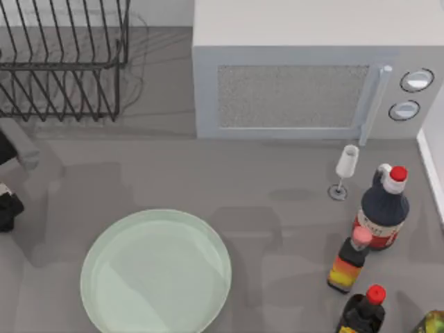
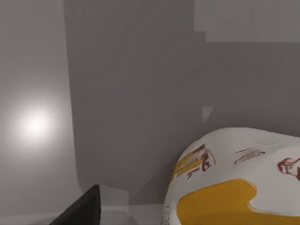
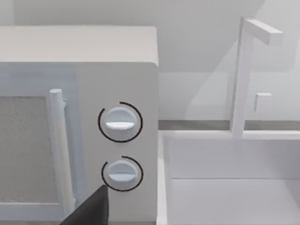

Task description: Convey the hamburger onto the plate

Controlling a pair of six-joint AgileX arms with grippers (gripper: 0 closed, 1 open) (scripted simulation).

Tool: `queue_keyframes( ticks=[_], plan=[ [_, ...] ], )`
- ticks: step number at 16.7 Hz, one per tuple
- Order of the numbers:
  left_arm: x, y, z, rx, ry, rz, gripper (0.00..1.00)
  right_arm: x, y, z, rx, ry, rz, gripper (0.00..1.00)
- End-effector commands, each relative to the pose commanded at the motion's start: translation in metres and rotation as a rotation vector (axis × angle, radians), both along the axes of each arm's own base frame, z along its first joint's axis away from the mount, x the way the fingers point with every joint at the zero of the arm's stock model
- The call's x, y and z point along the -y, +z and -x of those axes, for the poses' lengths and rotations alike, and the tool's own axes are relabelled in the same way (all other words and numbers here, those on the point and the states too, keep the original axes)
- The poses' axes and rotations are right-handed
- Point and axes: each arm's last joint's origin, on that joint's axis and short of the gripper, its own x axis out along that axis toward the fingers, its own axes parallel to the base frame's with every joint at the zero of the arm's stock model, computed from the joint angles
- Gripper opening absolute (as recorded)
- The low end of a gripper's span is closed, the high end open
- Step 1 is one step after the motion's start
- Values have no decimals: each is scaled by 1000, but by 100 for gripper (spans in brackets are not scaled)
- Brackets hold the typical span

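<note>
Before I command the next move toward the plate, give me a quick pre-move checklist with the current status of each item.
1. Hamburger located: ok. The hamburger lies close under the left wrist camera.
2. Hamburger held by the left gripper: cannot tell. One dark finger shows beside it, apart from the wrapper.
3. Plate ready: ok. The plate sits at the table's front left with nothing on it.
4. Hamburger on plate: not ok, not yet there.
5. Left arm position: ok. It sits at the table's left edge, beside the plate.
6. Clutter near the plate: ok. The bottles and glass stand far right, by the microwave.
</note>
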Motion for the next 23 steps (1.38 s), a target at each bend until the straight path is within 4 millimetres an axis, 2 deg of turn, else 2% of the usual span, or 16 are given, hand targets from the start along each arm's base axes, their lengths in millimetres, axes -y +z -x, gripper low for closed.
queue_keyframes(
  ticks=[12, 20, 21, 23],
  plan=[
    [0, 0, 0, 0, 0, 0, 2, 0, 0, 0, 0, 0, 0, 100],
    [0, 0, 0, 0, 0, 0, 0, 0, 0, 0, 0, 0, 0, 100],
    [2, 22, 2, 15, 14, 21, 0, 0, 0, 0, 0, 0, 0, 100],
    [1, 28, 1, 20, 15, 20, 0, 0, 0, 0, 0, 0, 0, 100]
  ],
)
